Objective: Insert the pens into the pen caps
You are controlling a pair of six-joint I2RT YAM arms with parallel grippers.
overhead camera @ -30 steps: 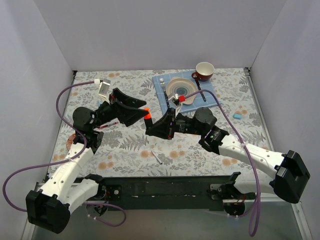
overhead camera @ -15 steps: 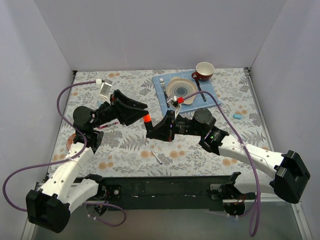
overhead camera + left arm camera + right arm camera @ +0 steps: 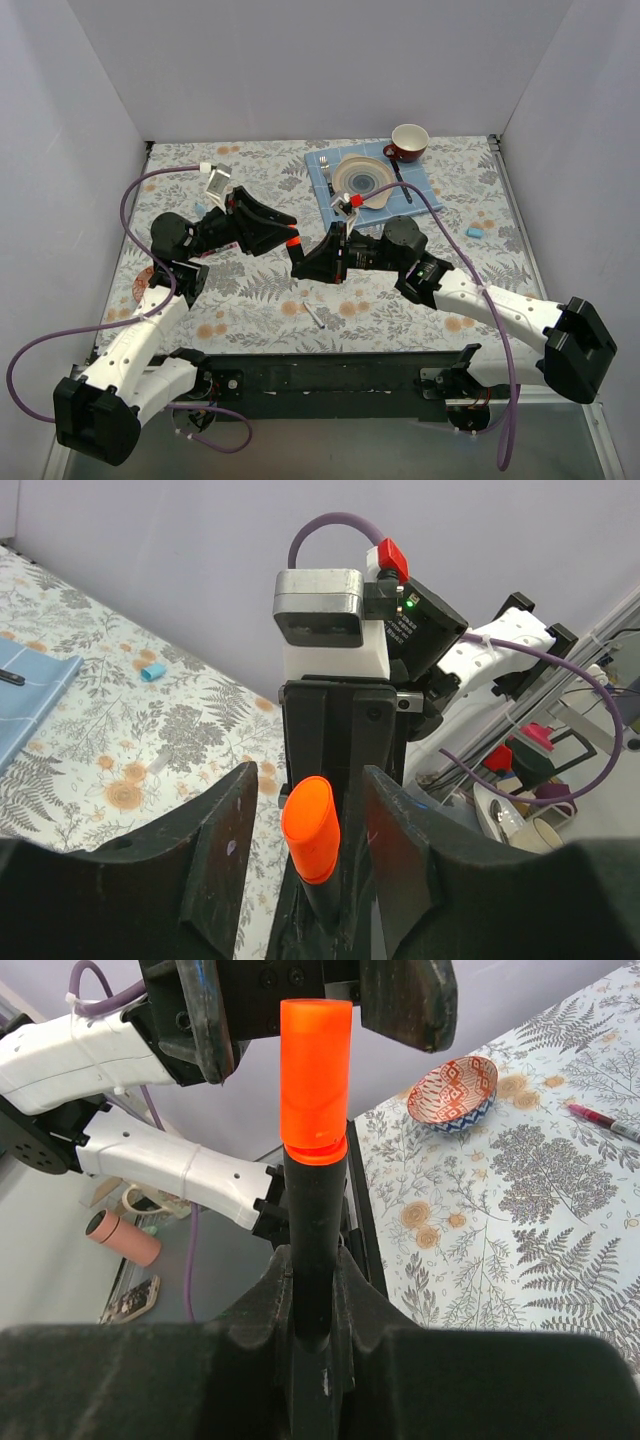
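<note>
**While my right gripper clamps the black marker, my left fingers straddle its orange cap**

My right gripper (image 3: 313, 1260) is closed hard on the black marker (image 3: 312, 1210). The barrel stands upright between the fingers in the right wrist view, and the orange cap (image 3: 315, 1070) sits on its free end. My left gripper (image 3: 308, 780) stands apart with one finger on each side of the cap. There is a gap on both sides and no contact. That meeting point hangs over the table (image 3: 260, 300), left of the plate (image 3: 363, 178) and nearer my bases.

Containers:
- The plate lies on a blue mat (image 3: 420, 178), blue rings showing. The fork (image 3: 325, 170) is just left of the plate and the knife (image 3: 397, 172) just right.
- The red cup (image 3: 408, 142) is just behind the plate, to its right. Its inside reads white, and I can't tell the contents.
- The patterned bowl (image 3: 457, 1090) is well left of the plate, partly under my left arm in the top view. The right wrist view shows its printed inside.

Loose items:
- The thin red pen (image 3: 603, 1120) is also well left of the plate.
- The white-grey pen (image 3: 317, 315) is well nearer my bases than the plate.
- A light-blue cap (image 3: 475, 232) is right of the plate, well apart.
</note>
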